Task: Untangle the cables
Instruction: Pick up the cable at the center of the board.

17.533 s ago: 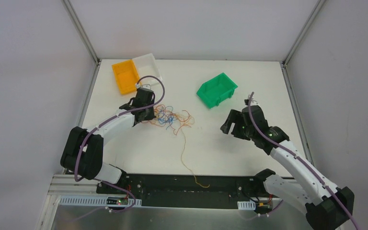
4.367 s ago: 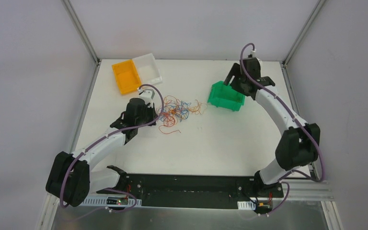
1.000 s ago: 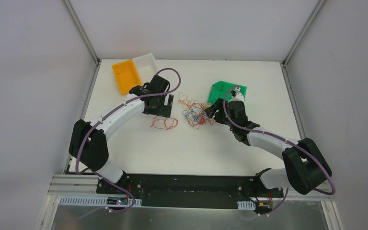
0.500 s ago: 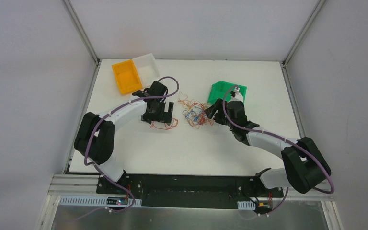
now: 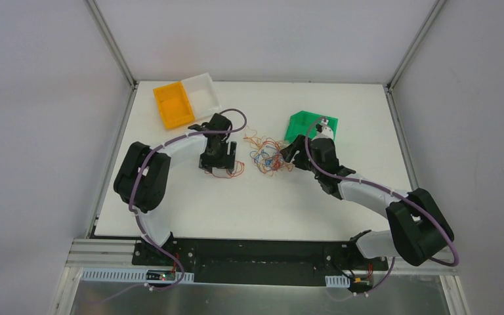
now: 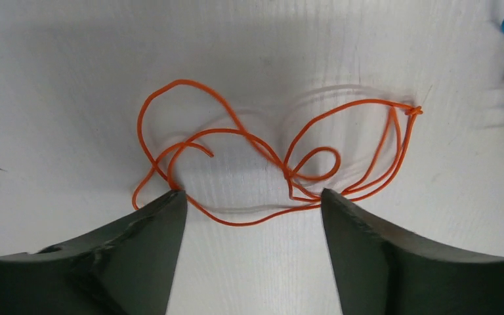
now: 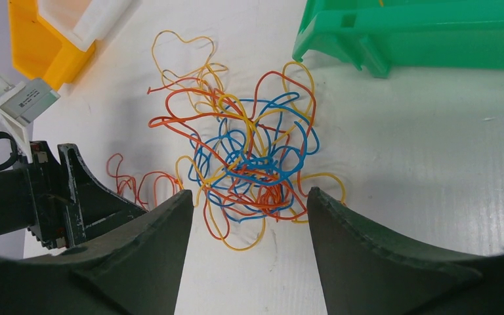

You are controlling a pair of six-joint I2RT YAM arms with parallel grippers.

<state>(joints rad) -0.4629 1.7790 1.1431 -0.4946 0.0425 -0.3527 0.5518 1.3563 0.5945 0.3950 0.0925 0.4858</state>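
A tangled clump of orange, red, blue and yellow cables (image 5: pixel 269 155) lies mid-table. One orange cable (image 5: pixel 231 172) lies apart to its left in loose loops. My left gripper (image 5: pixel 219 161) hangs low over that strand, open; in the left wrist view its fingertips straddle the orange cable (image 6: pixel 287 174) near the gripper (image 6: pixel 254 197), nothing pinched. The right gripper (image 5: pixel 288 152) is open just right of the clump. In the right wrist view the clump (image 7: pixel 256 164) sits just beyond the open right gripper (image 7: pixel 251 193).
A green bin (image 5: pixel 310 126) stands upright behind the right gripper and fills the upper right of the right wrist view (image 7: pixel 433 33). An orange bin (image 5: pixel 172 105) and a white bin (image 5: pixel 201 90) sit at the back left. The left gripper's body (image 7: pixel 59 197) is close to the clump's left.
The left arm swung in and came down over the separate orange strand, its jaws now closing. The right arm and the clump moved too.
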